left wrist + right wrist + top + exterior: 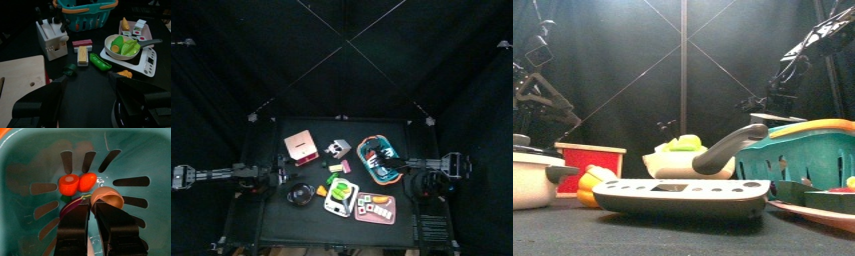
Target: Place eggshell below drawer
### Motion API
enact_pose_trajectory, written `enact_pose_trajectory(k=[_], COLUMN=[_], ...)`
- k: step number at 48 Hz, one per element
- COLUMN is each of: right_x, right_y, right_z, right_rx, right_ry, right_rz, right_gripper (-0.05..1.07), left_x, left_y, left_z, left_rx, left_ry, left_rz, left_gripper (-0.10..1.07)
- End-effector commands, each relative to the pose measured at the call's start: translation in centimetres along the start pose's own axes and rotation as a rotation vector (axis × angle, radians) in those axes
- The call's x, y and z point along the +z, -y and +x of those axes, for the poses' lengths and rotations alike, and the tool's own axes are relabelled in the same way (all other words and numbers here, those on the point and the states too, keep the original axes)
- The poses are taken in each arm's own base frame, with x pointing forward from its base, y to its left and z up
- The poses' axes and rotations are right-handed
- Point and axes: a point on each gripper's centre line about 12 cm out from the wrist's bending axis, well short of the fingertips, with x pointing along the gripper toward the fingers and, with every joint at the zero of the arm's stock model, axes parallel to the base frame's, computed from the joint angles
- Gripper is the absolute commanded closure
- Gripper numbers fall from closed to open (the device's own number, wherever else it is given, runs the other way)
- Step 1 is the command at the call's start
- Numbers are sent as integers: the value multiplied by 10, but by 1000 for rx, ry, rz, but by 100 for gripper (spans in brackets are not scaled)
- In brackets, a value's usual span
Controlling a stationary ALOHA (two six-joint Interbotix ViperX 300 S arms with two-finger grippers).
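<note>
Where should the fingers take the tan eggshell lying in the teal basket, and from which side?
The eggshell lies on the basket floor beside two red-orange pieces, and the walls block any sideways approach. So it is probably best to come straight down from above and pinch across its thin curved edge, away from those pieces.

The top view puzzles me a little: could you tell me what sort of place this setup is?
Most likely a robot lab pen for toy-kitchen practice: black curtains enclose a small table holding a teal basket, a toy pan of play food and a pink drawer.
</note>
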Motion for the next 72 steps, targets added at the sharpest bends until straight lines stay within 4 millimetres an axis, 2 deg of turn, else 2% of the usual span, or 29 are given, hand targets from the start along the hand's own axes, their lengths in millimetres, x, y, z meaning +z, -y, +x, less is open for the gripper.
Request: enact_pose_trajectory(k=[1, 12, 33, 40, 46, 49, 60, 72], right_x=[11, 21, 44, 57, 68, 75, 101, 135], right_y=[-7, -27, -49, -73, -102, -117, -149, -188], right_z=[-13, -37, -92, -109, -118, -118, -104, -70], right_rx=[53, 126, 284, 440, 623, 705, 857, 901], right_ry=[48, 118, 306, 402, 481, 509, 556, 577], right_rz=[9, -34, -92, -134, -186, -207, -223, -225], right_gripper=[50, 50, 50, 50, 50, 50, 50, 50], left_x=[9, 16, 30, 42, 44, 46, 54, 52], left_y=[0, 1, 4, 4, -1, -5, -22, -35], left_z=[2, 2, 0, -1, -2, -3, -8, -15], left_rx=[0, -9, -38, -44, -20, 1, 90, 164], left_ry=[21, 60, 172, 249, 269, 280, 366, 441], left_rz=[1, 2, 5, 0, -13, -19, -79, -168], left_gripper=[-1, -1, -1, -1, -1, -1, -1, -1])
